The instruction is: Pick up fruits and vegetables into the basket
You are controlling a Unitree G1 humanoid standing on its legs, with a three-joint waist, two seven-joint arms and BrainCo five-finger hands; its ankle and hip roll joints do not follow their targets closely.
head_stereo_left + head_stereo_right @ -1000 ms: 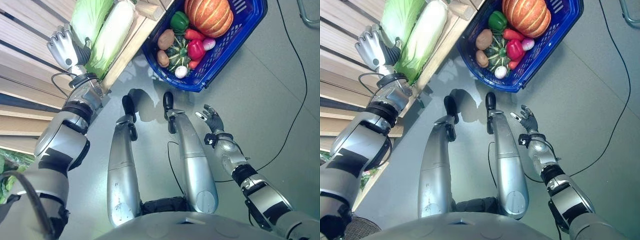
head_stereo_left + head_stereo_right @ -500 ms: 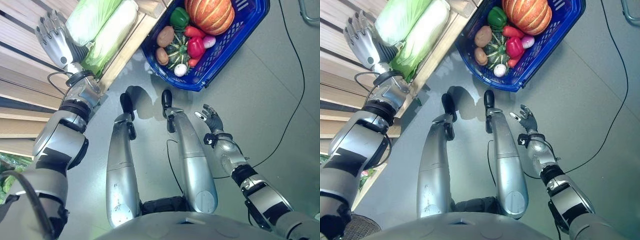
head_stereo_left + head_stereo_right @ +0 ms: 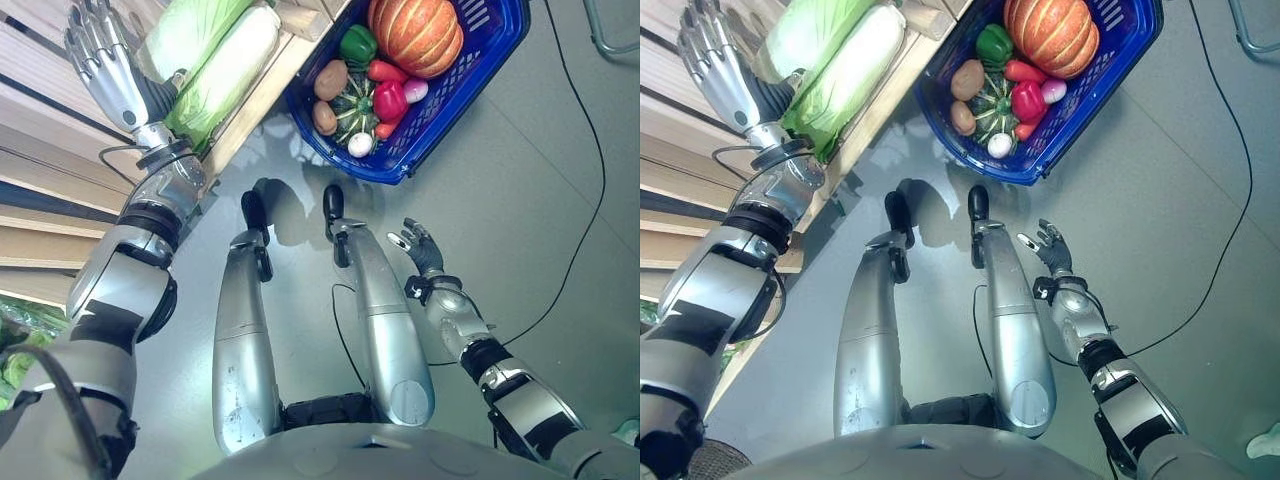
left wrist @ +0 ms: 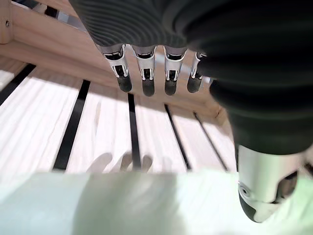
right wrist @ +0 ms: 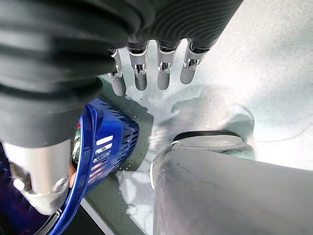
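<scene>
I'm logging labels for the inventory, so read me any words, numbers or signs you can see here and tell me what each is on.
No readable text, number or sign anywhere.
Blue basket: bare plastic, no label showing.
Pumpkin, green pepper, potatoes: no stickers visible.
Two cabbages on the wooden shelf: wrapped, no print legible.

1. The basket [image 3: 470, 95] runs off the top edge, so its far rim is cut off.
2. The pumpkin [image 3: 418, 32] is clipped at the top edge.
3. Both cabbages [image 3: 215, 60] are cut off there too.
4. In the left wrist view a cabbage [image 4: 122, 203] is a pale blur.
</scene>
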